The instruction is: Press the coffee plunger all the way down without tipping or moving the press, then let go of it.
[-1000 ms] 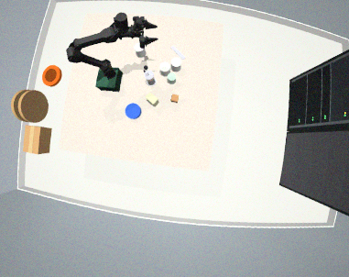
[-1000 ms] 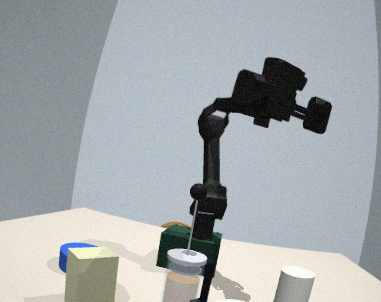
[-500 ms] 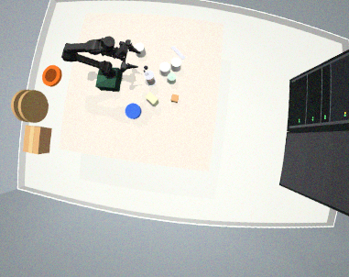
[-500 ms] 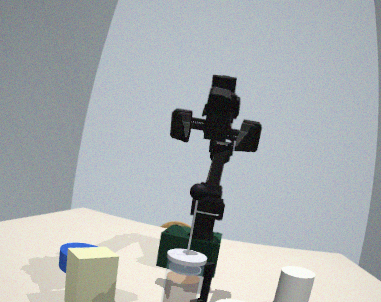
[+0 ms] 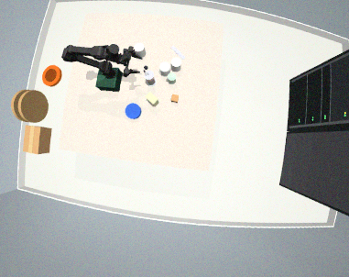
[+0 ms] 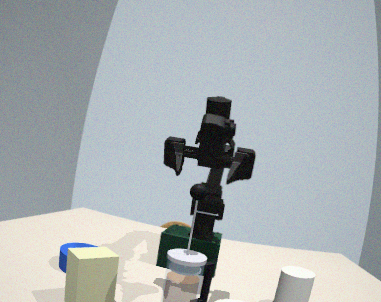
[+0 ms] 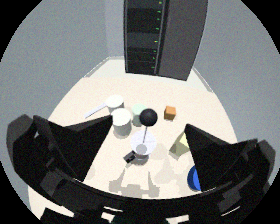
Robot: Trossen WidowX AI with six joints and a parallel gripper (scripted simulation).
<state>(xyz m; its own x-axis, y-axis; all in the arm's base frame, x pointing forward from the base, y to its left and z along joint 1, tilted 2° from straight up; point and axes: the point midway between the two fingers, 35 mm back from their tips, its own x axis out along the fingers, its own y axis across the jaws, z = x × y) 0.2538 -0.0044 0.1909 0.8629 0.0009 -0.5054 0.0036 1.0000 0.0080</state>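
Observation:
The coffee press (image 5: 149,79) (image 6: 183,282) stands upright, a clear beaker with a pale lid (image 6: 187,258) (image 7: 143,142). Its thin rod (image 6: 192,227) rises well above the lid to a black plunger knob (image 5: 146,67) (image 6: 199,191) (image 7: 148,117), so the plunger is up. My gripper (image 5: 138,64) (image 6: 203,177) (image 7: 149,123) is open and empty. It is above and behind the press, on the arm's side, apart from the knob. In the wrist view the knob appears between the fingertips. The lower beaker is cut off in the exterior view.
White cylinders (image 5: 165,69) (image 5: 176,63) (image 7: 122,122) and a mint cylinder (image 5: 171,78) (image 7: 138,114) stand beyond the press. Another white cylinder (image 5: 139,49) (image 6: 295,286) stands to one side. A yellow block (image 5: 152,98) (image 6: 91,275), orange cube (image 5: 174,98) and blue disc (image 5: 133,111) are on the other.

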